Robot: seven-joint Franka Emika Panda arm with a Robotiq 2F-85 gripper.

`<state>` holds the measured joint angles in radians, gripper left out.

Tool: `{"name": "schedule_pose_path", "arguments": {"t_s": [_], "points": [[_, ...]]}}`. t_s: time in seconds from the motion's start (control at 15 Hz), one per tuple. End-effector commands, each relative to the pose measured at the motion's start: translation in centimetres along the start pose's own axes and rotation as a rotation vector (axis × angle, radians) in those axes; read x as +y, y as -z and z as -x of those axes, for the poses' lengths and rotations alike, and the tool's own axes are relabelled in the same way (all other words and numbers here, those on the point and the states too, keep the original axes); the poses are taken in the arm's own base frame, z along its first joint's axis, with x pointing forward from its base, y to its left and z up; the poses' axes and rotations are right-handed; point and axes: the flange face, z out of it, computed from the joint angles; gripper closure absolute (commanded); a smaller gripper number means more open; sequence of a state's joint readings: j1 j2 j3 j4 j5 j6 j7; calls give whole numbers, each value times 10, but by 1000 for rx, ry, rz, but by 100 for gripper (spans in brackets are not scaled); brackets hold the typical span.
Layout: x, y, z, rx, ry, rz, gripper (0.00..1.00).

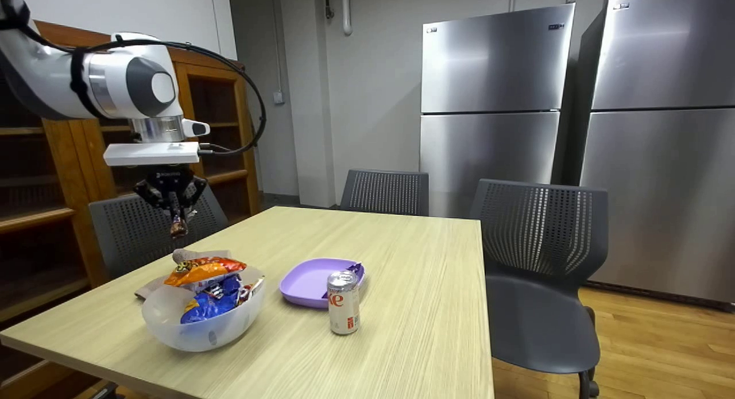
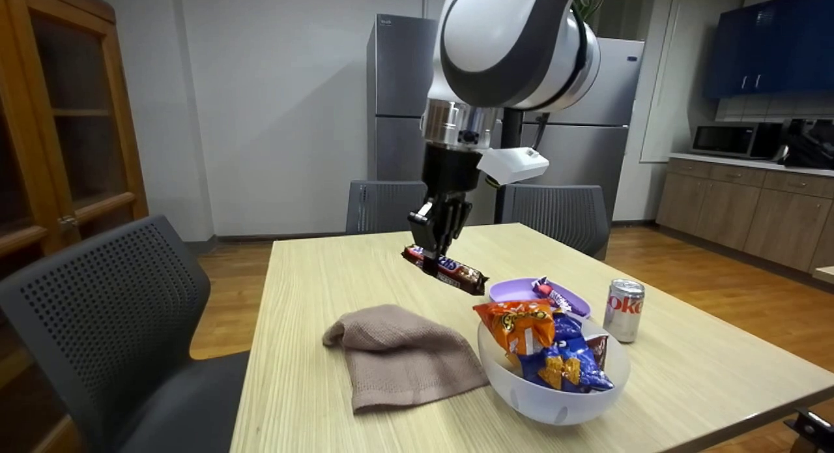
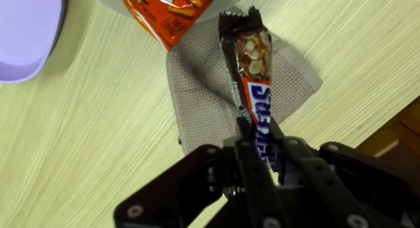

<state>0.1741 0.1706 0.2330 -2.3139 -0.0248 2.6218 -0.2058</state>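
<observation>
Table (image 2: 309, 303): pale wood, dark chairs (image 1: 542, 330) around it
Room: silver fridges (image 1: 494, 72), wooden cabinet (image 2: 125, 114)
Arm (image 1: 123, 80): reaching over the table, wrist upright
Hand (image 3: 259, 128): pointing down, pinching the bar (image 2: 459, 272)
Bar: in mid-air above the towel (image 2: 407, 368)
Cut off: bowl (image 2: 550, 404) and plate (image 3: 28, 29), in the wrist view
Hidden: part of the bar, behind the hand there
Hard to see: the bar, nearly end-on in an exterior view

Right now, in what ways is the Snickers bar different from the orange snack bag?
The Snickers bar is long and narrow; the orange snack bag is broader. The bar's wrapper is mostly dark brown, whereas the bag is bright orange. The tool holds the bar in the air, while the bag rests in the bowl. Both are shiny printed packages.
</observation>
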Motion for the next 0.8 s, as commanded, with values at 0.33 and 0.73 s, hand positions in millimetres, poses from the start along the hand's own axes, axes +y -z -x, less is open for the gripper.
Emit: {"name": "schedule_pose_path", "arguments": {"t_s": [0.33, 0.73], "points": [[109, 13, 31, -6, -81, 5, 96], [175, -5, 51, -6, -161, 7, 96]]}}
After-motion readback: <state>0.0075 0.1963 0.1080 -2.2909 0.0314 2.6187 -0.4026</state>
